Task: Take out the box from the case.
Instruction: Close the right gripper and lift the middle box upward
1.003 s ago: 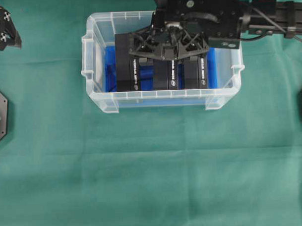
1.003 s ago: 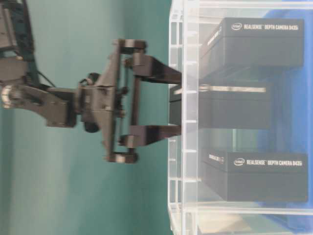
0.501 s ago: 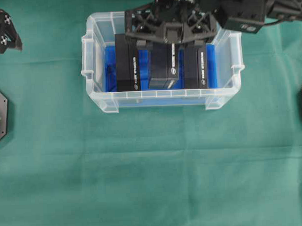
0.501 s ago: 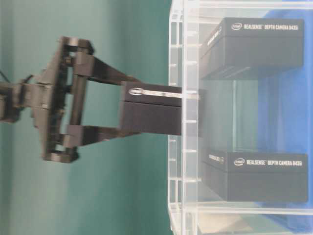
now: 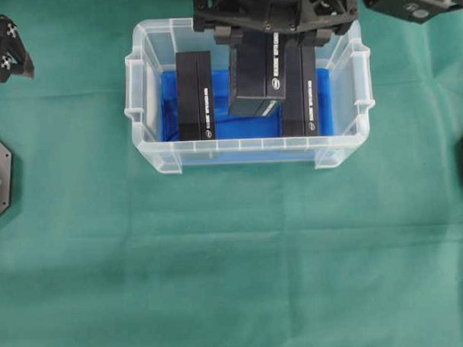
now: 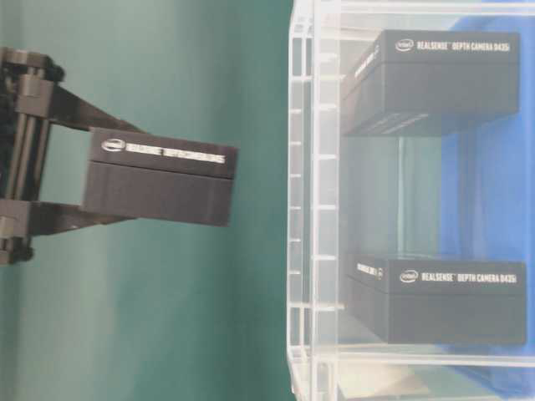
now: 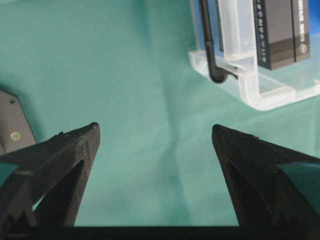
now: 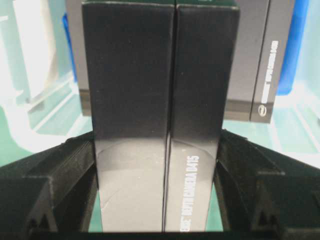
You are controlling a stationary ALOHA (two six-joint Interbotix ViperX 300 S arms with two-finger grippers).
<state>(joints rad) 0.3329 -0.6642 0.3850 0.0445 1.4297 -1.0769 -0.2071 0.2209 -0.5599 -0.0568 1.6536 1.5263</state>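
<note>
Lifted clear above the case [image 5: 345, 150], box [image 5: 257, 77] clamped between right claw [image 5: 268, 31] fingers, left claw [image 7: 155, 137] spread open

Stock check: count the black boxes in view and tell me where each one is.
3. One box stands at the left inside the case, one box at the right inside it, and the third box is gripped by the right claw, lifted above the middle. None appear hidden.

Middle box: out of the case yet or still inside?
Out. In the table-level view the middle box, clamped in the right tool, hangs clear of the case rim; two boxes remain inside.
</note>
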